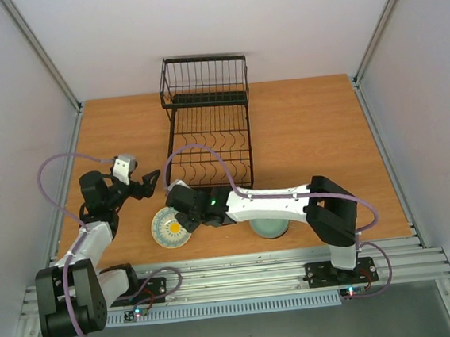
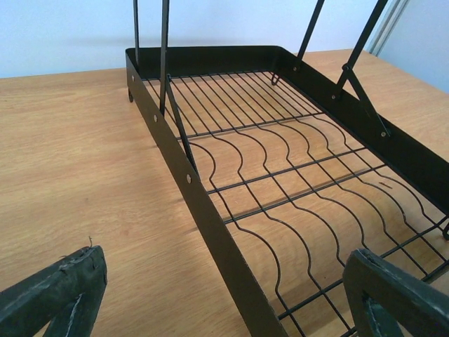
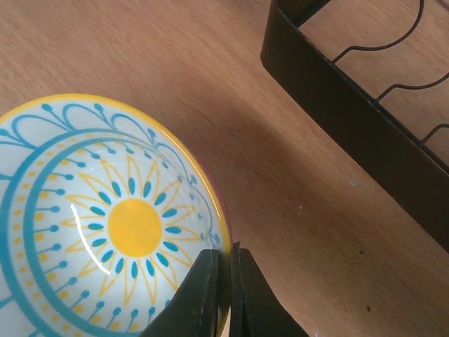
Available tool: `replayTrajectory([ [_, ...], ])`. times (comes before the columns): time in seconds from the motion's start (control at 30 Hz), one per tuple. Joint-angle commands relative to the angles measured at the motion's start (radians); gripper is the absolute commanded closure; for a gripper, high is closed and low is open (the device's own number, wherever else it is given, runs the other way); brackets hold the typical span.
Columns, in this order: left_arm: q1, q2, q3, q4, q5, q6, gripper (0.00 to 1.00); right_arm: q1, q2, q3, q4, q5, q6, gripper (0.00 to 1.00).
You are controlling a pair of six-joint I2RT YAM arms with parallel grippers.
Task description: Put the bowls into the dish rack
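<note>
A white bowl with a yellow sun, blue marks and a yellow rim [image 1: 167, 230] sits in front of the rack's left corner. My right gripper [image 1: 184, 220] reaches across to it. In the right wrist view the gripper [image 3: 226, 270] is shut on the bowl's [image 3: 105, 225] right rim, one finger inside and one outside. A celadon green bowl [image 1: 269, 228] lies partly under the right arm. The black wire dish rack [image 1: 209, 130] stands empty at centre back. My left gripper [image 1: 148, 182] is open and empty beside the rack's left front; its wrist view [image 2: 228, 281] looks along the rack [image 2: 280, 161]. Other bowls are out of view.
The rack's taller basket section [image 1: 203, 79] is at its far end. The rack's near corner [image 3: 351, 105] is close behind the held bowl. White walls enclose the table on three sides. A metal rail [image 1: 235, 275] runs along the near edge.
</note>
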Motion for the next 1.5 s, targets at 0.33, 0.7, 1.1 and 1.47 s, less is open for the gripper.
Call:
replayTrajectory([
  [0.33, 0.006, -0.059, 0.080, -0.218, 0.193, 0.164, 0.05, 0.001, -0.160, -0.033, -0.011, 0.017, -0.031, 0.99],
  [0.7, 0.012, -0.055, 0.227, -0.648, 0.418, 0.434, 0.07, 0.000, -0.237, -0.025, -0.064, 0.140, -0.068, 0.99],
  [1.1, 0.013, -0.050, 0.244, -0.827, 0.500, 0.622, 0.37, -0.010, -0.250, -0.011, -0.076, 0.214, -0.099, 0.99],
  [1.47, -0.055, 0.008, 0.232, -0.764, 0.406, 0.577, 0.46, -0.010, -0.262, 0.048, -0.090, 0.218, -0.136, 0.99],
])
